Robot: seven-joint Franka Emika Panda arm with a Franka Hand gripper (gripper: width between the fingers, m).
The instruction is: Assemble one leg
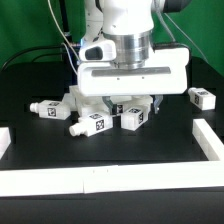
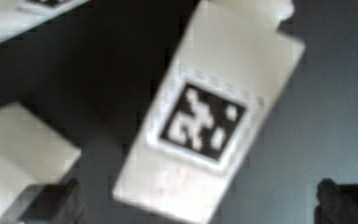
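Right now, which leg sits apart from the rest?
The leg at the exterior view's far right. It lies alone, while the others form a cluster under and beside the gripper.

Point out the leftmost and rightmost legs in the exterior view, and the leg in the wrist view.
leftmost leg (image 1: 46,106), exterior view, its blocky middle.
rightmost leg (image 1: 202,97), exterior view, its tagged face.
wrist-view leg (image 2: 202,116), wrist view, its tag.
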